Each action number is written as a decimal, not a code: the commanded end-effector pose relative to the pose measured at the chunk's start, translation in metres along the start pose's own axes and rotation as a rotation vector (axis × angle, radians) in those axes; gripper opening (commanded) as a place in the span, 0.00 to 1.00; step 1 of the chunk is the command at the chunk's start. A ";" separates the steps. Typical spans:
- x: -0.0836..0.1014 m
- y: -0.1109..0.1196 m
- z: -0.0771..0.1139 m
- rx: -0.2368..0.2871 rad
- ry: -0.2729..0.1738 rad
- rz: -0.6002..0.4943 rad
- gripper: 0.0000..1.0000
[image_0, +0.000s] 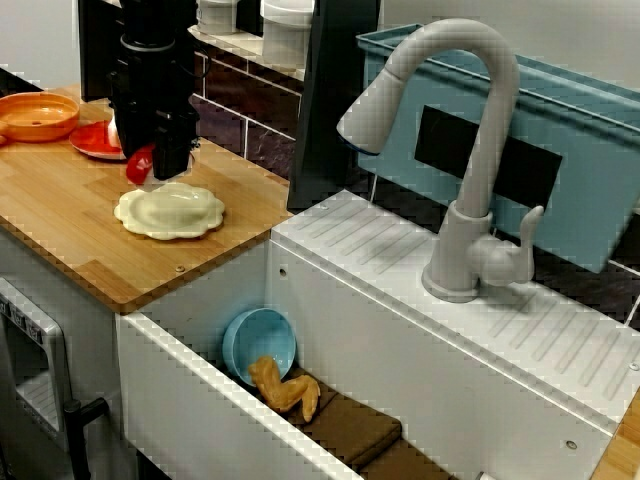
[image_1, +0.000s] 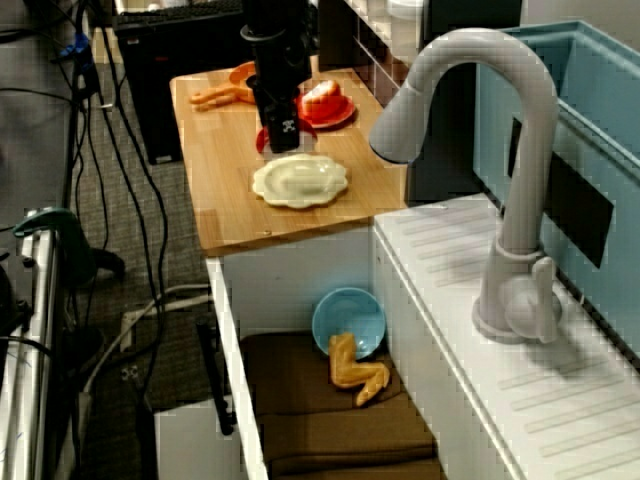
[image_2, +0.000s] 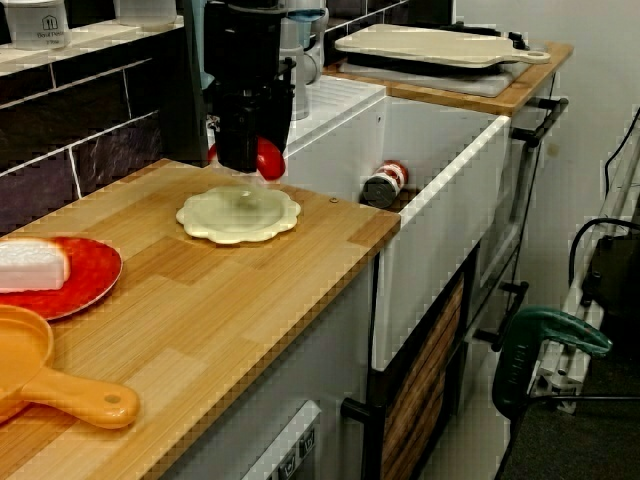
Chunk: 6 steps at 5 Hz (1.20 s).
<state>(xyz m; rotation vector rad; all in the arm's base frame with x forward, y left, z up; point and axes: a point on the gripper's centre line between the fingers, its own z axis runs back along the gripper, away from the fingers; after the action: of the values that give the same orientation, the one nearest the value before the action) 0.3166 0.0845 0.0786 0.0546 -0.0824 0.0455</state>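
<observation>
Hand (image_2: 242, 160) grasping red object (image_2: 270, 159), hanging just above cream scalloped plate (image_2: 240, 215) on wooden counter (image_2: 250, 300)

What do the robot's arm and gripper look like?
The black robot arm is matte, built of stacked cylindrical and boxy sections. Its blocky black gripper bears a small white marking, seen in the view from above the sink. A thin loose cable shows on it.

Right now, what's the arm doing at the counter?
The end effector is clamped on a small red object, low over the rim of a cream scalloped plate on the wooden counter. A red plate and an orange pan sit further along it. A blue bowl lies tipped in the sink.
</observation>
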 end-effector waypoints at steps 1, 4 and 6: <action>0.001 0.007 0.004 0.011 -0.025 -0.010 0.00; 0.003 0.003 -0.015 0.024 0.008 -0.003 0.00; 0.004 0.004 -0.021 0.038 0.020 0.009 0.00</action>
<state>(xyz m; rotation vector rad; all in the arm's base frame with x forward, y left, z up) 0.3177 0.0802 0.0460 0.0820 -0.0214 0.0598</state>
